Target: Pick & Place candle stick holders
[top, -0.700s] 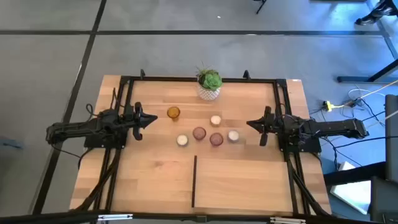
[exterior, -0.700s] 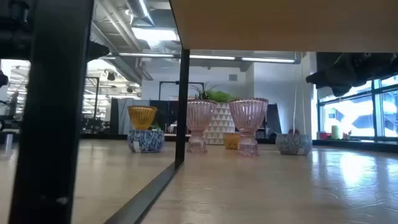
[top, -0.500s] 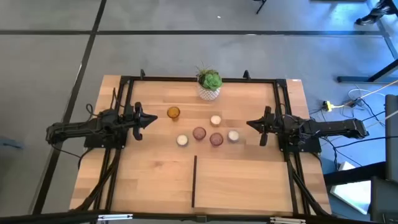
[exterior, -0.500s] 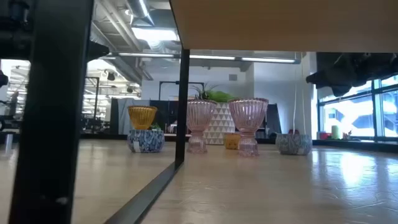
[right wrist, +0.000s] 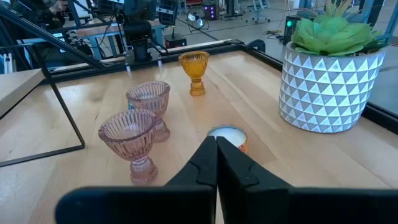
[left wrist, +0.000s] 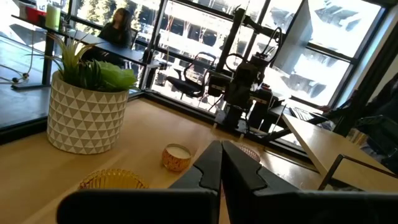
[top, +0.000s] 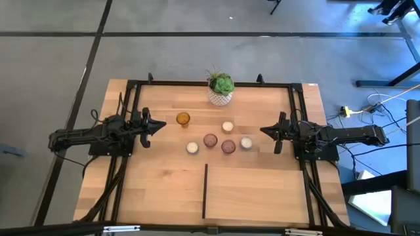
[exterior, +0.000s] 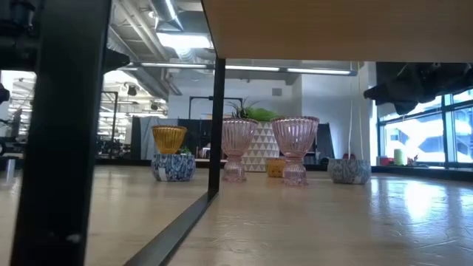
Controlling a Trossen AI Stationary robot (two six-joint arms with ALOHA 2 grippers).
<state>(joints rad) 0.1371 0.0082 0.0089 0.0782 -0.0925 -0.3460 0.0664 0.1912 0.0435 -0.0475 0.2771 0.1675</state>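
Note:
Six small holders stand upright on their bases on the wooden table [top: 164, 190]: an amber glass one [top: 183, 118], two mauve ones [top: 210, 140] [top: 228, 147], and three mottled ones with white insides [top: 227, 126] [top: 192, 147] [top: 246, 143]. My left gripper [top: 159, 126] is shut and empty at the table's left, just left of the amber holder. My right gripper [top: 265, 132] is shut and empty at the table's right, just right of the cluster. In the right wrist view the two mauve holders [right wrist: 137, 143] [right wrist: 149, 107] and the amber one [right wrist: 194, 71] show beyond the fingers.
A white patterned pot with a green plant [top: 221, 90] stands at the table's far edge, middle. A black frame [top: 210, 84] runs along the table's edges, and a black bar [top: 205, 190] runs from the near edge toward the middle. Bare wood lies near the front.

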